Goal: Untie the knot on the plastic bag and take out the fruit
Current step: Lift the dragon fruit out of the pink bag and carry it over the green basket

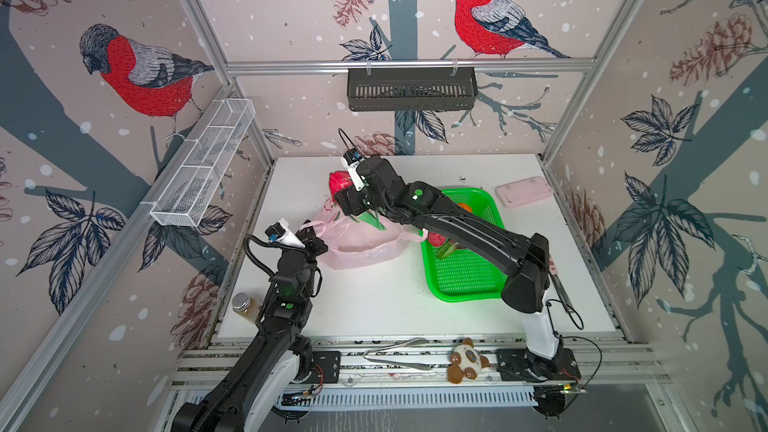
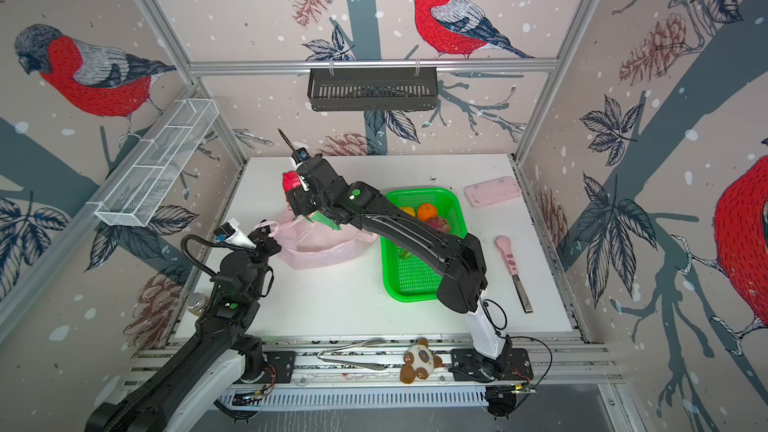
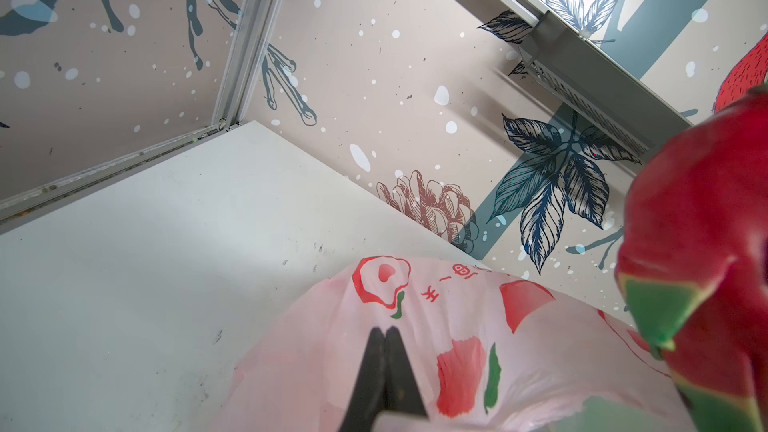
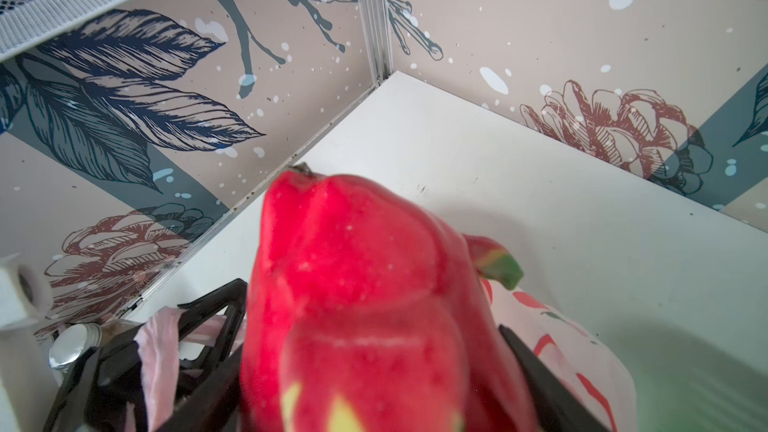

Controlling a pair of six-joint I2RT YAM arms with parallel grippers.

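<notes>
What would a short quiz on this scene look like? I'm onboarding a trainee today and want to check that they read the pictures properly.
1. True or false: the right tool grips a dragon fruit.
2. Pick one. The left tool is shut on: A the plastic bag; B the pink case; C the tongs.
3. Fill in: the orange citrus lies in the ____.

Key: 1 true; 2 A; 3 green basket.
</notes>
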